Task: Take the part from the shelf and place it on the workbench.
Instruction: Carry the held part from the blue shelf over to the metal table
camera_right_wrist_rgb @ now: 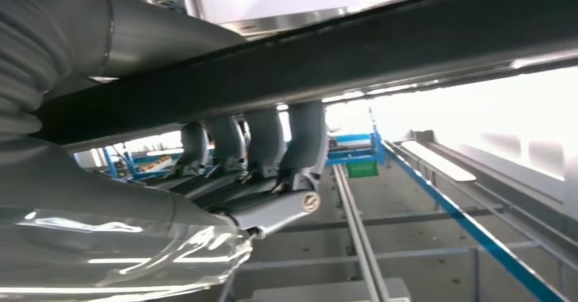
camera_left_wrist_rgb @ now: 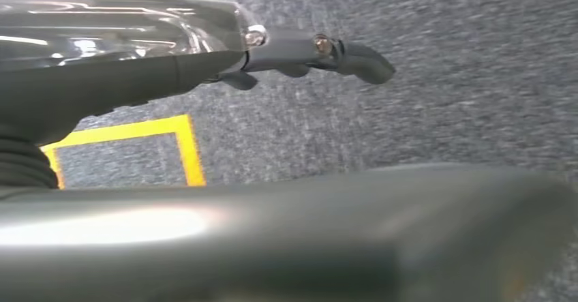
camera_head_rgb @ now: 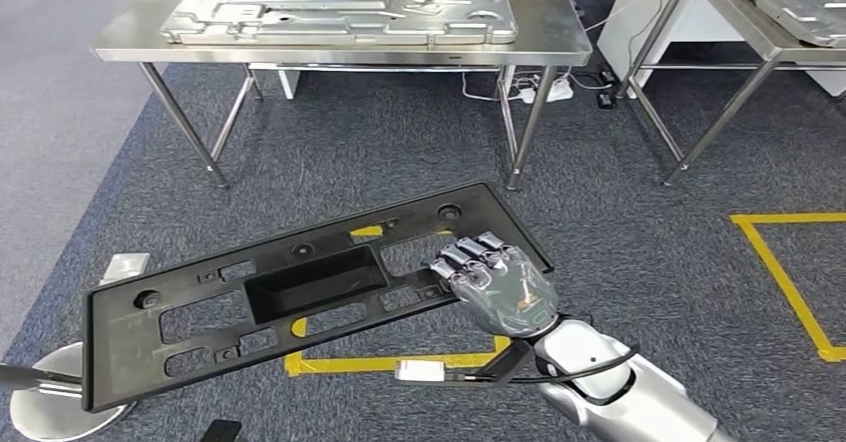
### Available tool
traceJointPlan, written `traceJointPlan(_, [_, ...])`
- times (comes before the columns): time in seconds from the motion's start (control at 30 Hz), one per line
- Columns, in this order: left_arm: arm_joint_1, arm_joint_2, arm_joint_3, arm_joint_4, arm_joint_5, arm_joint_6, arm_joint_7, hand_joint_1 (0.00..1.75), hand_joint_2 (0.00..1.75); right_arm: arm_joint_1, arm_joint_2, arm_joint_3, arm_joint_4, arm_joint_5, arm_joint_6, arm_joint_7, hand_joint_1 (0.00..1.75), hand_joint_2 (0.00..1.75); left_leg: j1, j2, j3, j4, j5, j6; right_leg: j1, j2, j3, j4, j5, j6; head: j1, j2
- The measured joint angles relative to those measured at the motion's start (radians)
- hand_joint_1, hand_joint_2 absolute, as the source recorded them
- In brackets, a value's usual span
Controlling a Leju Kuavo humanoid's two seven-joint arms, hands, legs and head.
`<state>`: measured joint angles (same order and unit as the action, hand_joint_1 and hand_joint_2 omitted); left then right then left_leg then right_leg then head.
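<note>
I hold the black part point(camera_head_rgb: 299, 287), a long flat plastic panel with cut-outs and a deep rectangular recess in its middle, out in front of me above the grey carpet point(camera_head_rgb: 379, 143), tilted so its right end sits farther away than its left. My right hand point(camera_head_rgb: 496, 282) grips it at the right end: my fingers point(camera_head_rgb: 479, 254) curl over the panel's top face, and in the right wrist view those fingers point(camera_right_wrist_rgb: 262, 142) hook around the panel's dark edge point(camera_right_wrist_rgb: 354, 56), closed tight on it. My left hand point(camera_left_wrist_rgb: 300, 53) shows in the left wrist view with its fingers stretched out over carpet and nothing between them; I cannot tell whether it touches the panel. Yellow tape point(camera_head_rgb: 379, 364) on the floor lies under the panel. The steel workbench point(camera_head_rgb: 130, 38) stands well apart, far ahead, with a grey metal fixture point(camera_head_rgb: 339, 15) lying on its top.
</note>
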<state>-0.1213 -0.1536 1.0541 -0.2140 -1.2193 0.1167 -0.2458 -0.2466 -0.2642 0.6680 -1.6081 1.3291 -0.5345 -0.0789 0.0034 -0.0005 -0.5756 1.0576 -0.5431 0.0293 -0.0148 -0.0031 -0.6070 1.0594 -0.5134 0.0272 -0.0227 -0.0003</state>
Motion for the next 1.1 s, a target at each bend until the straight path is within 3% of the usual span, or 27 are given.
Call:
traceJointPlan(0.13, [0.000, 0.000, -0.002, 0.000, 0.000, 0.000, 0.001, 0.00, 1.75, 0.000, -0.002, -0.007, -0.013, 0.003, -0.005, 0.000, 1.75, 1.75, 0.001, 0.001, -0.008, 0.022, -0.022, -0.018, -0.007, 0.001, 0.008, -0.017, -0.004, -0.013, -0.001, 0.000])
traceJointPlan(0.23, [0.001, 0.000, -0.005, 0.000, 0.000, 0.000, 0.001, 0.00, 1.75, -0.002, -0.002, -0.012, -0.022, 0.004, -0.009, 0.001, 1.75, 1.75, 0.006, 0.000, -0.088, 0.184, -0.095, -0.034, -0.010, -0.002, 0.016, -0.019, -0.009, -0.022, -0.001, 0.000])
traceJointPlan(0.27, [0.002, 0.000, -0.006, 0.000, 0.000, 0.000, 0.001, 0.00, 1.75, -0.002, -0.002, -0.014, -0.023, 0.005, -0.009, 0.001, 1.75, 1.75, 0.008, 0.000, -0.118, 0.236, -0.109, -0.037, -0.010, -0.002, 0.018, -0.018, -0.011, -0.023, -0.001, 0.000])
traceJointPlan(0.3, [0.003, 0.000, -0.006, 0.000, 0.000, 0.000, 0.002, 0.00, 1.75, -0.002, -0.003, -0.016, -0.024, 0.006, -0.009, 0.001, 1.75, 1.75, 0.009, 0.000, -0.135, 0.259, -0.105, -0.038, -0.010, -0.002, 0.020, -0.018, -0.013, -0.024, -0.001, 0.000])
traceJointPlan(0.33, [0.003, 0.000, -0.007, 0.000, -0.001, 0.000, 0.002, 0.00, 1.75, -0.003, -0.003, -0.019, -0.025, 0.008, -0.009, 0.001, 1.75, 1.75, 0.009, 0.000, -0.134, 0.244, -0.080, -0.037, -0.010, -0.001, 0.024, -0.018, -0.015, -0.023, -0.001, 0.000])
traceJointPlan(0.4, [0.003, 0.000, -0.007, 0.000, -0.001, 0.000, 0.002, 0.00, 1.75, -0.005, -0.004, -0.025, -0.029, 0.009, -0.008, 0.001, 1.75, 1.75, 0.009, 0.000, -0.088, 0.129, -0.005, -0.032, -0.010, 0.001, 0.035, -0.018, -0.023, -0.019, -0.001, 0.000])
traceJointPlan(0.47, [0.001, 0.001, -0.007, 0.000, -0.001, 0.000, 0.002, 0.00, 1.75, -0.011, -0.005, -0.028, -0.034, 0.012, -0.008, 0.001, 1.75, 1.75, 0.005, 0.000, -0.045, 0.032, 0.035, -0.023, -0.008, 0.003, 0.040, -0.017, -0.029, -0.010, -0.001, 0.000])
traceJointPlan(0.57, [0.000, 0.001, -0.009, 0.000, -0.001, 0.000, 0.002, 0.00, 1.75, -0.022, -0.009, -0.030, -0.041, 0.016, -0.005, 0.000, 1.75, 1.75, -0.001, -0.001, -0.036, 0.005, 0.030, -0.010, -0.007, 0.004, 0.039, -0.020, -0.031, 0.007, -0.001, 0.000])
traceJointPlan(0.63, [0.000, 0.001, -0.010, 0.000, -0.001, 0.000, 0.002, 0.00, 1.75, -0.031, -0.013, -0.033, -0.049, 0.016, -0.001, -0.001, 1.75, 1.75, 0.003, -0.001, -0.031, -0.002, 0.032, 0.001, -0.009, 0.003, 0.035, -0.002, -0.048, 0.016, -0.001, 0.000])
traceJointPlan(0.67, [-0.002, 0.000, -0.011, 0.000, -0.001, 0.000, 0.002, 0.00, 1.75, -0.036, -0.016, -0.035, -0.052, 0.015, 0.001, -0.001, 1.75, 1.75, 0.005, 0.000, -0.029, -0.005, 0.032, 0.007, -0.009, 0.004, 0.020, 0.032, -0.070, 0.018, -0.001, 0.000])
traceJointPlan(0.73, [-0.004, 0.000, -0.012, 0.000, -0.001, 0.000, 0.002, 0.00, 1.75, -0.043, -0.021, -0.038, -0.055, 0.014, 0.004, -0.001, 1.75, 1.75, 0.005, 0.001, -0.027, -0.006, 0.031, 0.014, -0.009, 0.004, -0.040, 0.154, -0.127, 0.021, -0.001, 0.000])
traceJointPlan(0.77, [-0.004, 0.000, -0.013, 0.000, -0.001, 0.000, 0.002, 0.00, 1.75, -0.044, -0.024, -0.040, -0.056, 0.013, 0.005, -0.001, 1.75, 1.75, 0.004, 0.001, -0.027, -0.006, 0.030, 0.016, -0.009, 0.004, -0.072, 0.213, -0.146, 0.022, -0.001, 0.000])
traceJointPlan(0.8, [-0.003, 0.000, -0.013, 0.000, -0.001, 0.000, 0.002, 0.00, 1.75, -0.044, -0.026, -0.041, -0.056, 0.013, 0.006, -0.001, 1.75, 1.75, 0.004, 0.001, -0.025, -0.005, 0.028, 0.017, -0.009, 0.004, -0.093, 0.247, -0.146, 0.023, -0.001, 0.000])
traceJointPlan(0.83, [-0.003, 0.000, -0.013, 0.000, -0.001, 0.000, 0.002, 0.00, 1.75, -0.045, -0.028, -0.043, -0.056, 0.013, 0.007, -0.001, 1.75, 1.75, 0.004, 0.000, -0.023, -0.005, 0.027, 0.017, -0.009, 0.004, -0.095, 0.242, -0.127, 0.023, -0.001, 0.000])
traceJointPlan(0.87, [-0.003, 0.000, -0.013, 0.000, -0.001, 0.000, 0.002, 0.00, 1.75, -0.047, -0.030, -0.044, -0.057, 0.013, 0.007, -0.001, 1.75, 1.75, 0.004, 0.000, -0.019, -0.005, 0.023, 0.015, -0.009, 0.003, -0.079, 0.198, -0.091, 0.023, -0.001, 0.000])
traceJointPlan(0.93, [-0.003, 0.000, -0.014, 0.000, -0.001, -0.001, 0.002, 0.00, 1.75, -0.053, -0.033, -0.048, -0.060, 0.012, 0.008, 0.000, 1.75, 1.75, 0.003, -0.002, -0.010, -0.004, 0.015, 0.008, -0.008, 0.002, -0.025, 0.069, -0.022, 0.020, -0.001, 0.000])
traceJointPlan(0.97, [-0.003, 0.000, -0.014, 0.000, -0.001, -0.001, 0.002, 0.00, 1.75, -0.056, -0.034, -0.049, -0.063, 0.011, 0.009, 0.000, 1.75, 1.75, 0.001, -0.002, -0.009, -0.003, 0.011, 0.003, -0.006, 0.002, -0.005, 0.022, -0.007, 0.016, -0.001, 0.000])
traceJointPlan(1.1, [-0.003, 0.000, -0.014, 0.000, -0.001, -0.001, 0.002, 0.00, 1.75, -0.061, -0.039, -0.055, -0.073, 0.007, 0.011, 0.001, 1.75, 1.75, 0.000, -0.001, -0.002, -0.003, 0.001, -0.017, -0.005, 0.005, 0.014, -0.012, -0.016, -0.005, -0.001, 0.000])
